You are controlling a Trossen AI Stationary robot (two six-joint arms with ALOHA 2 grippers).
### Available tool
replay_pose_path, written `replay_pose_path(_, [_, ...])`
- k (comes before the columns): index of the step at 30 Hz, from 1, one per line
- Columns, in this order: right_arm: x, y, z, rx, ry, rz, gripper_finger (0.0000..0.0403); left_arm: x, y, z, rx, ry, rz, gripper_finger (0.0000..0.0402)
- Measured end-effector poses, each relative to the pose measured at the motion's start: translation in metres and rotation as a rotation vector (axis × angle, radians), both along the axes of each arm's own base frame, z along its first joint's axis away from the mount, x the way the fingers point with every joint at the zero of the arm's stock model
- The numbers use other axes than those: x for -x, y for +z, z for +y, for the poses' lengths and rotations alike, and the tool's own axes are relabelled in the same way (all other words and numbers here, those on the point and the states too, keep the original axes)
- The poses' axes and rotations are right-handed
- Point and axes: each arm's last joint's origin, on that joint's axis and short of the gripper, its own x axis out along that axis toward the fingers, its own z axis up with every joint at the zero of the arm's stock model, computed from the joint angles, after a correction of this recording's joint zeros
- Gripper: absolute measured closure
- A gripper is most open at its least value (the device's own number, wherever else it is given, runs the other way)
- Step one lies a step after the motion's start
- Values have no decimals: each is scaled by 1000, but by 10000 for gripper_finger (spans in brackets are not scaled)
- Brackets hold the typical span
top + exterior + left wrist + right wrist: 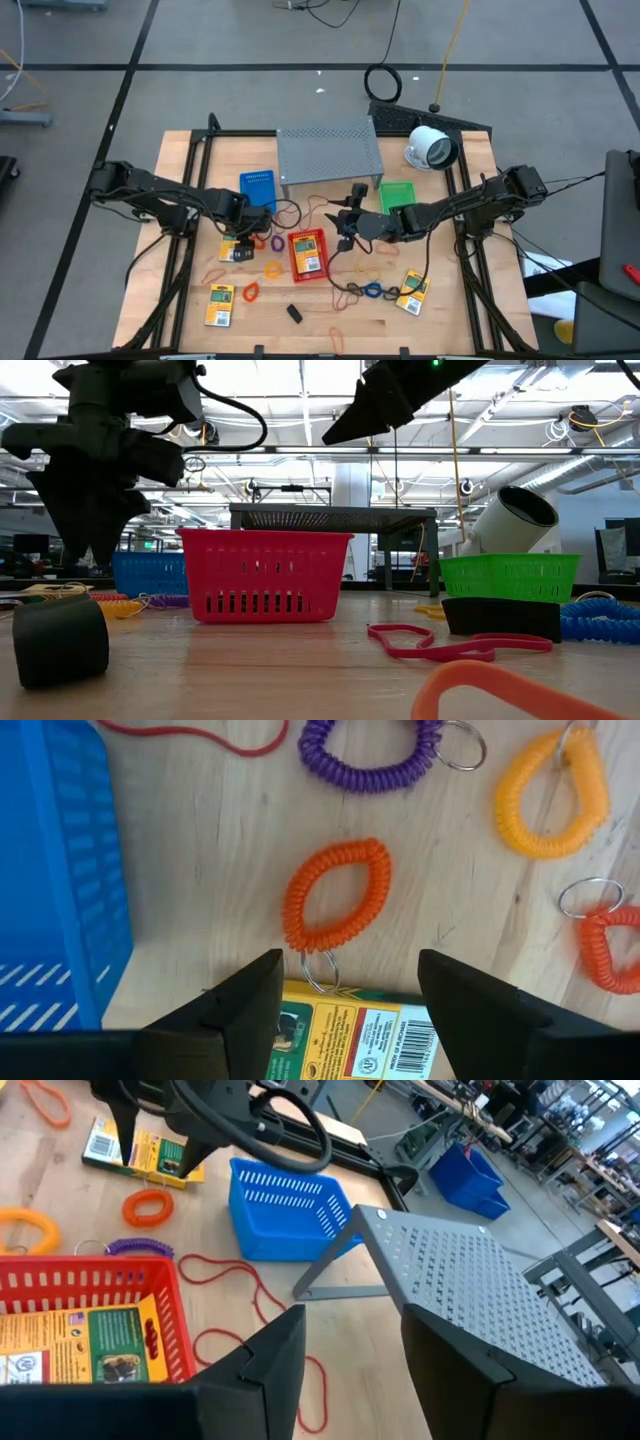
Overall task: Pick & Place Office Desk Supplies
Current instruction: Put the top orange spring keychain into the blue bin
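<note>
Light wooden tabletop [330, 325] in an open workshop with a grey floor. Scattered across it: yellow packets with green labels [219, 304], coiled bands [249, 293], small black clip [295, 313]; one packet inside red mesh basket [308, 254]. Left gripper [345, 1005] spread wide above a packet [350, 1035], beside orange coil [335, 897]. Right gripper [350, 1365] parted, empty, above red basket.

Grey perforated metal shelf [329, 152] sits at table's back middle. Blue plastic basket [258, 188] just left of it, green plastic basket [397, 194] just right. Red plastic basket [308, 254] in front of shelf, yellow packet with green label [96, 1342] lying inside. White round device [431, 148] behind green basket.
</note>
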Motion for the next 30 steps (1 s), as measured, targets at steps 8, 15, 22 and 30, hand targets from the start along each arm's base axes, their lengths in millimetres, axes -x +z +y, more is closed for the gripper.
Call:
replay_pose_path(8, [0,0,0,-20,-8,-8,248,14,-18,2,-10,69,80,158])
replay_pose_path(15, [0,0,0,-26,-11,-12,248,11,-22,1,-1,80,31,158])
replay_pose_path(22, [0,0,0,-42,-17,-20,248,13,-29,1,10,100,16,158])
replay_pose_path(30, [0,0,0,-42,-17,-19,248,13,-29,1,3,110,18,158])
